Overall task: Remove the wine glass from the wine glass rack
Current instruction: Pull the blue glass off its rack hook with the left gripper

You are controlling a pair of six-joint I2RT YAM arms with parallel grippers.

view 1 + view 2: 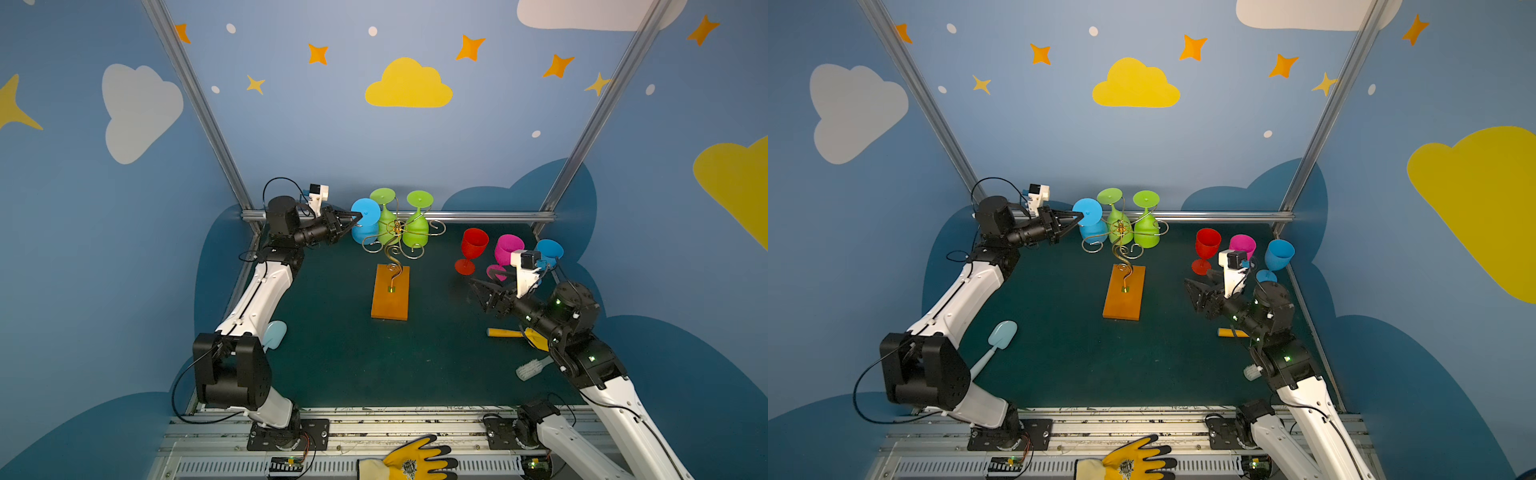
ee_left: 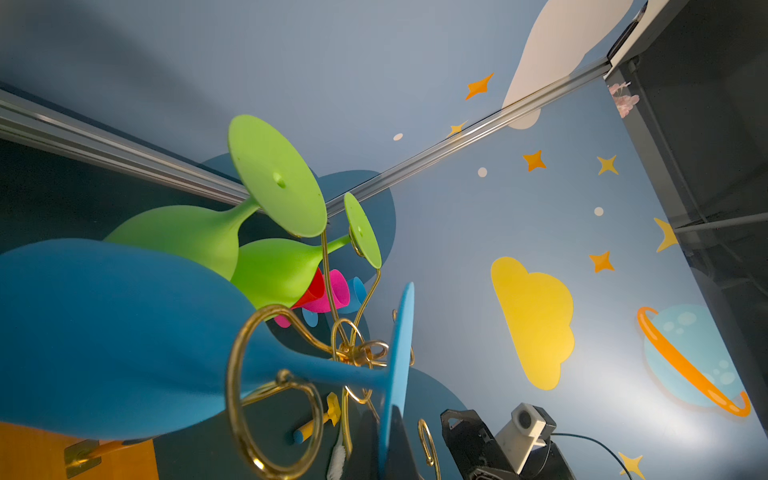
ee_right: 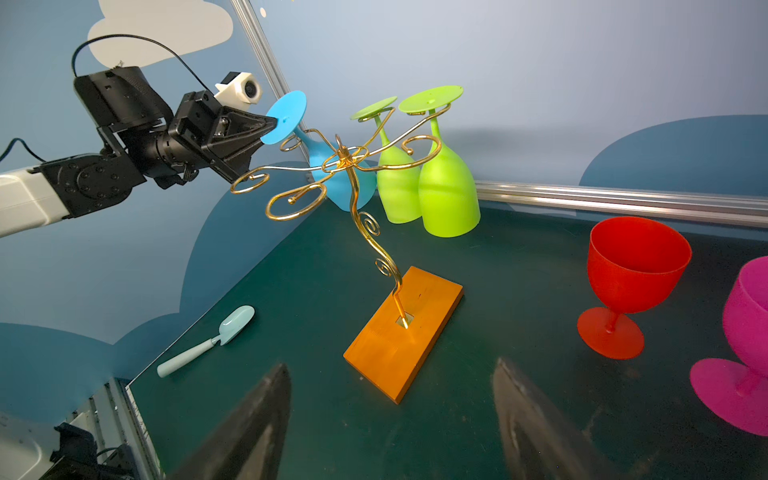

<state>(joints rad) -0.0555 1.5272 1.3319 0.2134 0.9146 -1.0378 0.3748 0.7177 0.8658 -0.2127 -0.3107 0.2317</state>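
The left hand [image 1: 356, 216] clamps the foot of the matte blue wine glass [image 1: 365, 224], which hangs inverted on the gold wire rack [image 1: 390, 297]; the right hand [image 1: 478, 293] stands wide, empty.

No words, numbers or brand names can be read anywhere; the emblem on the yellow glove [image 1: 409, 461] is too blurred.

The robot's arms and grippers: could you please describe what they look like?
The left arm and right arm have white links, black joints, thin black cables. The left gripper and right gripper are black, with pointed triangular fingers and white cameras.
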